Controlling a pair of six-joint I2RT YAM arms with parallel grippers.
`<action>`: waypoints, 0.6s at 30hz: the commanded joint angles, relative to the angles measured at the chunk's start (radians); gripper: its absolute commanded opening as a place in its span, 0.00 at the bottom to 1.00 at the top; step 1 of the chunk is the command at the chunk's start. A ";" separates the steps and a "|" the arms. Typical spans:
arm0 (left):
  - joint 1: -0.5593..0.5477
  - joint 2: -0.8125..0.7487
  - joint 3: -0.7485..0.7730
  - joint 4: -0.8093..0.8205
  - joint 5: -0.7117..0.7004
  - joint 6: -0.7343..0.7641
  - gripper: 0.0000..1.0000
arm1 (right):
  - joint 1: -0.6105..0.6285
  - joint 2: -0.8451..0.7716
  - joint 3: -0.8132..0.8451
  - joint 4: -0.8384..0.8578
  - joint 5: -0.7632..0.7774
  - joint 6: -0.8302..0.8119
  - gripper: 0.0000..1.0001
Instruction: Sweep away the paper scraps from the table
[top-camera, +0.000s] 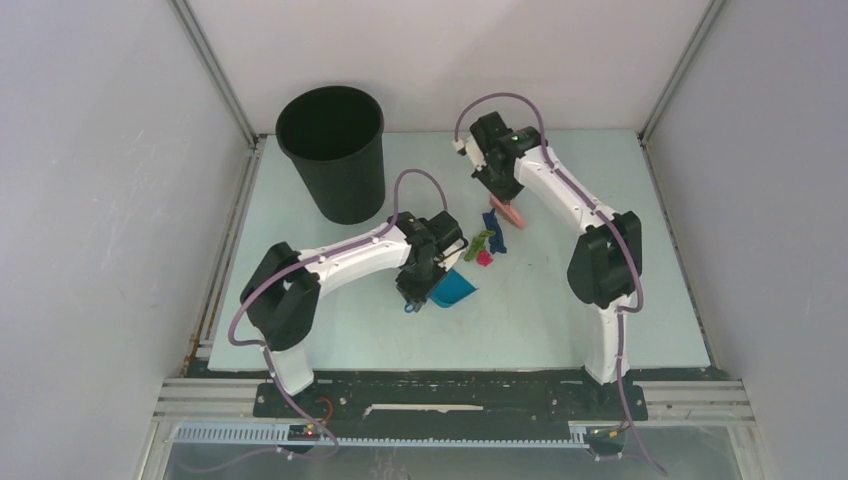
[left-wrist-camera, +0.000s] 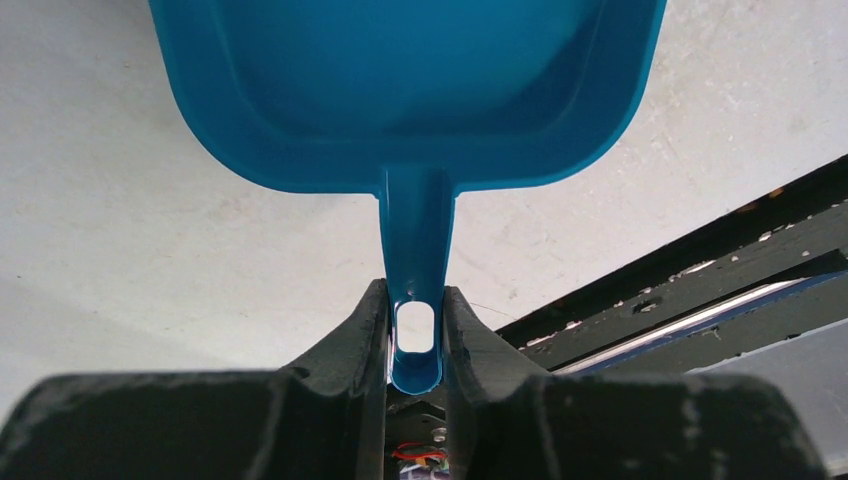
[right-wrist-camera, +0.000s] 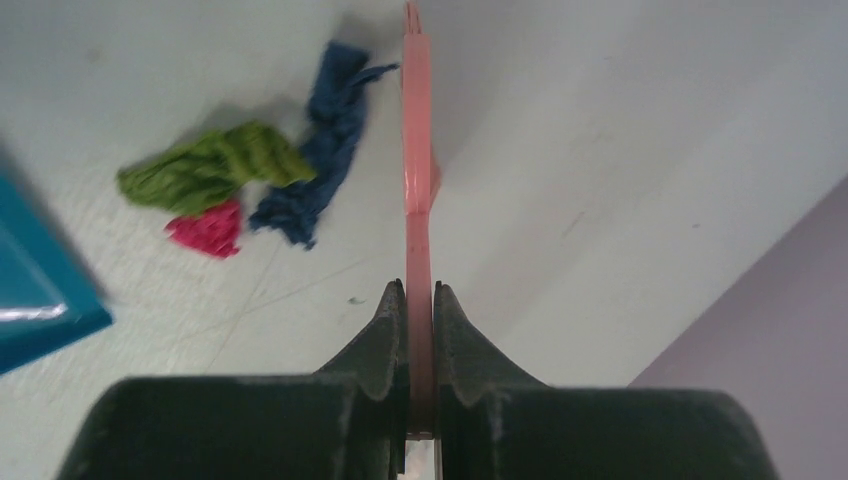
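Left claw (left-wrist-camera: 415, 300) clamping dustpan (left-wrist-camera: 400, 90) handle, right claw (right-wrist-camera: 420, 295) pinching brush (right-wrist-camera: 417, 200), bristles unclear, paper scraps (right-wrist-camera: 240, 180) beside

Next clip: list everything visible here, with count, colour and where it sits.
paper scraps: three, green, magenta-red and dark blue, clustered mid-table between dustpan and brush
dustpan: one, blue, near-left of the scraps
brush: one, pink, right of the scraps
bin: one, black, far-left part of the table
table: one, pale green, metal rails at its edges
left gripper: one, black, closed on the dustpan's handle
right gripper: one, black, closed on the brush
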 joint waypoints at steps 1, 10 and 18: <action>-0.006 0.038 0.052 -0.007 0.022 0.048 0.00 | 0.051 -0.036 -0.032 -0.073 -0.069 0.048 0.00; -0.006 0.111 0.114 -0.002 0.023 0.065 0.00 | 0.101 -0.109 -0.142 -0.143 -0.309 0.125 0.00; -0.007 0.126 0.112 0.023 0.028 0.051 0.00 | 0.095 -0.140 -0.138 -0.193 -0.569 0.183 0.00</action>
